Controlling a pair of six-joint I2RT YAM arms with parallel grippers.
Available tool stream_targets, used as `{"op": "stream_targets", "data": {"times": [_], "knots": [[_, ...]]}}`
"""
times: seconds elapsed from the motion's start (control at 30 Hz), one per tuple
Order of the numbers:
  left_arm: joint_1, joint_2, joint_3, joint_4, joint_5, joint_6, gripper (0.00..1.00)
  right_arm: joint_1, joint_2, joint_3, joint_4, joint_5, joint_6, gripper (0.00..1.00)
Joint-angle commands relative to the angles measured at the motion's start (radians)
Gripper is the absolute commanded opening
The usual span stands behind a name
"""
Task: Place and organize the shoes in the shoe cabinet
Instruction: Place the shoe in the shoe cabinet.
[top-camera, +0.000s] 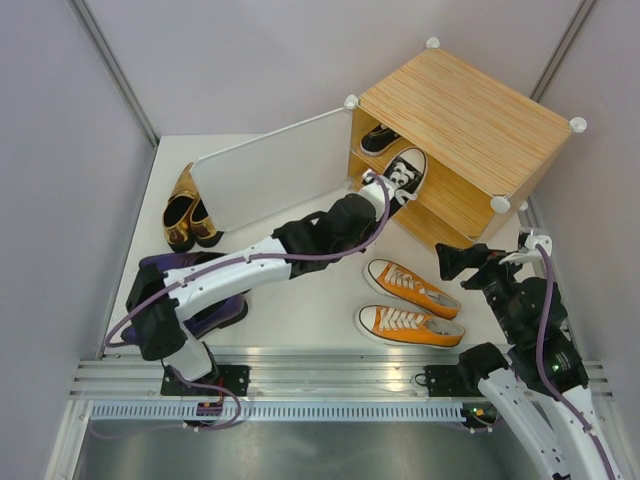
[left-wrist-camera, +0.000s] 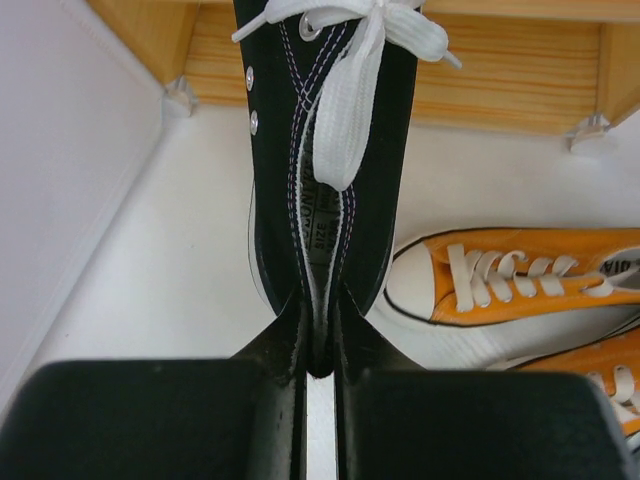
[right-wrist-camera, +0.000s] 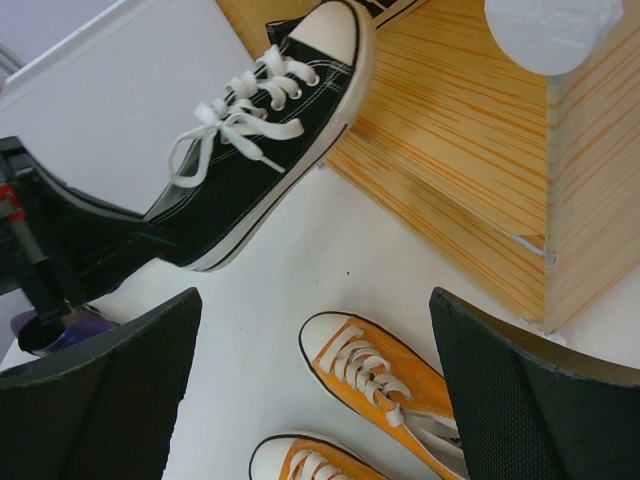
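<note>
- We see the left fingers clenched on the heel of the black sneaker, its toe at the open front of the shoe cabinet.
- Its long axis runs straight from the fingers into the cabinet, so the left arm is the nearer one.
- The right fingers are released and empty over the orange sneakers on the counter.

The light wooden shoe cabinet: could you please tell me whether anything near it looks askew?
Only the black canvas sneaker with white laces: it hangs tilted at the light wooden shoe cabinet's opening, toe raised, heel pinched in the left tool, not yet shelved.
</note>
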Motion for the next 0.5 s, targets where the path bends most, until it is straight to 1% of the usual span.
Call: {"op": "stream_targets", "data": {"times": [0.0,0.03,0.13,0.27,0.47], "knots": [[0.031,0.056,0.155,0.128,0.050,0.052,0.02,0.006,0.012,0.049,0.001,-0.004,-0.008,0.98],[0.039,0.102,0.206,0.116,0.065,0.054,0.02,0.006,0.015,0.054,0.001,-0.003,-0.008,0.98],[0.069,0.179,0.290,0.110,0.111,0.066,0.02,0.006,0.018,0.057,0.000,0.002,-0.011,0.98],[0.121,0.274,0.401,0.084,0.191,0.064,0.02,0.008,0.029,0.057,-0.002,0.012,-0.014,0.98],[0.189,0.397,0.566,0.058,0.271,0.078,0.02,0.006,0.052,0.057,-0.002,0.023,-0.017,0.98]]}}
